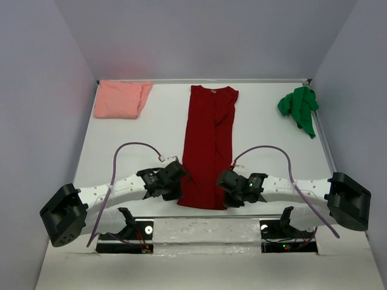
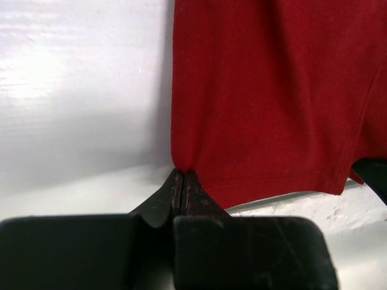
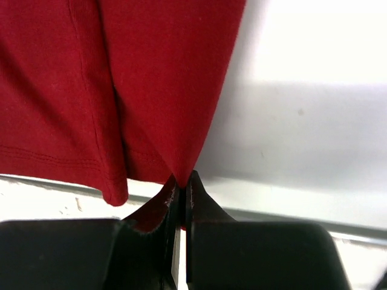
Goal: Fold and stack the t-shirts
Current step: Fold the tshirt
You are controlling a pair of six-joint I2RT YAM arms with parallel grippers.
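The left hand [image 2: 183,176] is clenched on the near left hem corner of the dark red t-shirt [image 1: 208,142]. The right hand [image 3: 181,181] is clenched on the near right corner. Gripping both corners probably prepares an even lift of the hem toward the collar.

The shirt lies as a narrow strip down the middle of the table [image 1: 121,136]. Beyond it, the pale salmon pink t-shirt [image 1: 123,98] lies folded at far left, and the bright green t-shirt [image 1: 299,107] lies crumpled at far right.

The table is white and slightly glossy. Plain lavender walls [image 1: 211,36] enclose it.
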